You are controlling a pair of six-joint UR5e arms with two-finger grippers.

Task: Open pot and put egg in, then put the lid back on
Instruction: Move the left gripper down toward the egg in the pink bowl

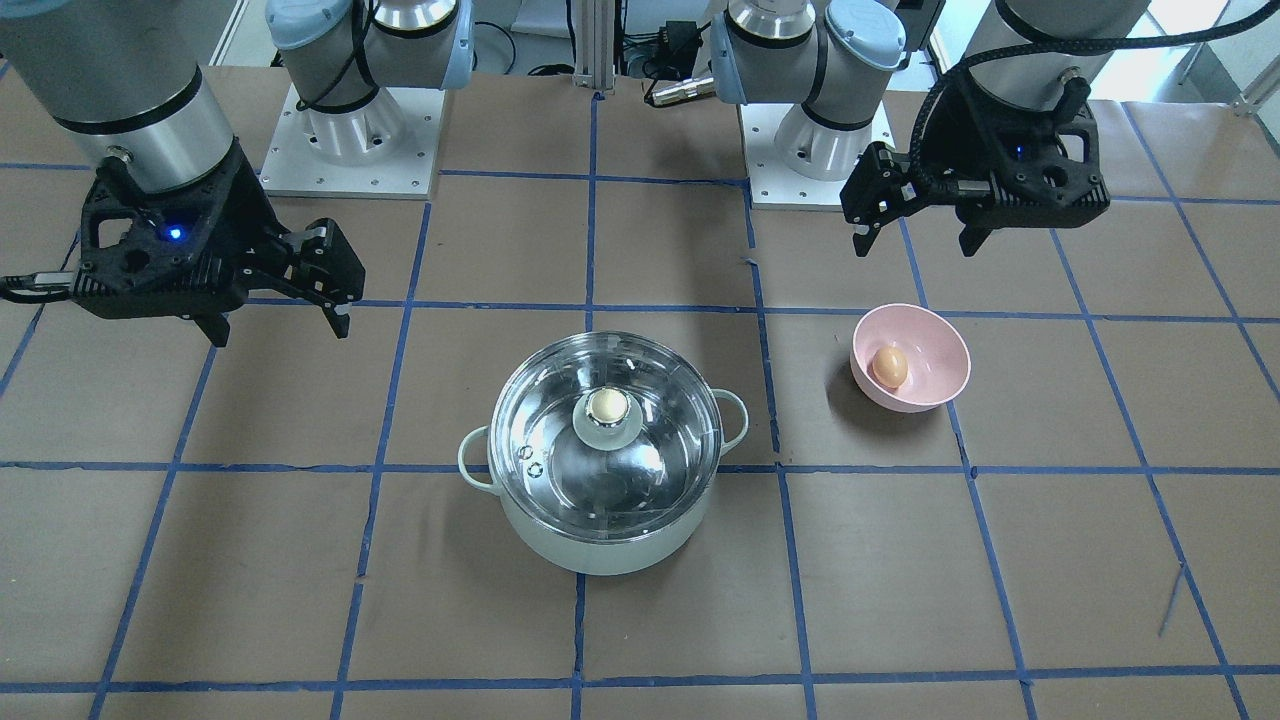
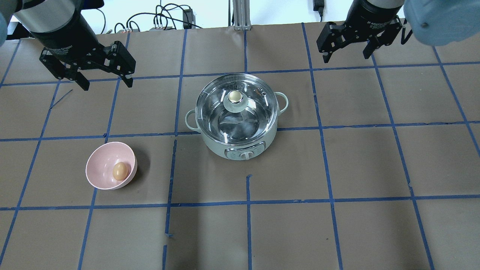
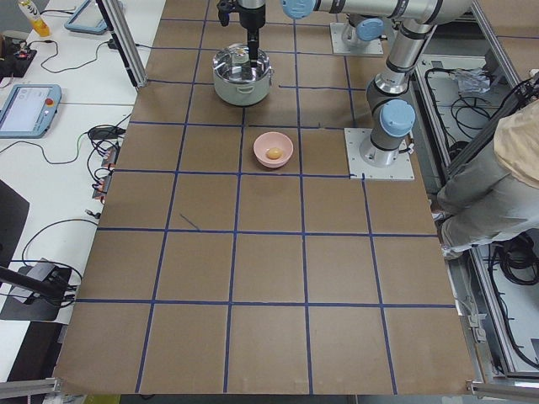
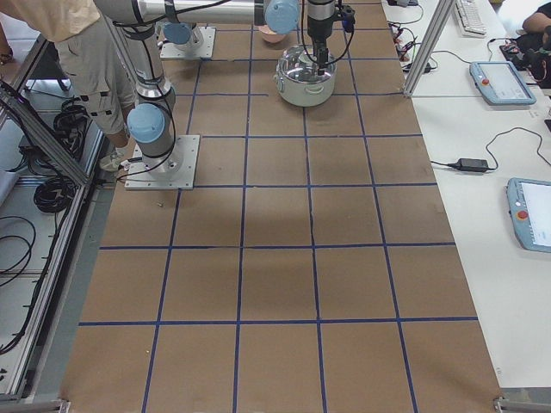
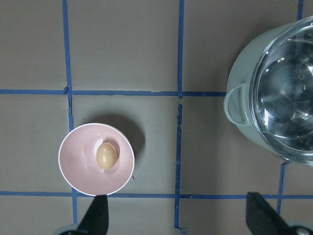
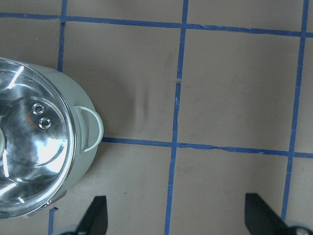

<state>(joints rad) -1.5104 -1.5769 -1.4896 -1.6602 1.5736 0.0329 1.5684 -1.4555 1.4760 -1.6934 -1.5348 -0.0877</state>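
The mint-green pot (image 1: pixel 600 545) stands mid-table with the glass lid (image 1: pixel 555 445) on it, its cream-topped knob (image 1: pixel 605 406) in the middle. The tan egg (image 1: pixel 889 366) lies in a pink bowl (image 1: pixel 935 345). The overhead view shows the pot (image 2: pixel 217 144), lid (image 2: pixel 258 99), egg (image 2: pixel 120 171) and bowl (image 2: pixel 99 165). My left gripper (image 2: pixel 107 85) is open and empty, high above the table beyond the bowl; it also shows in the front view (image 1: pixel 918 246). My right gripper (image 2: pixel 346 57) is open and empty, far to the pot's right; the front view shows it too (image 1: pixel 278 330). The left wrist view shows the egg (image 5: pixel 106 155) and pot (image 5: pixel 242 78).
The table is brown paper with a blue tape grid. The arm bases (image 1: pixel 350 150) stand at the robot's side of the table. A person (image 3: pixel 518 160) stands beside the table in the side views. The right wrist view shows the pot's side handle (image 6: pixel 93 128).
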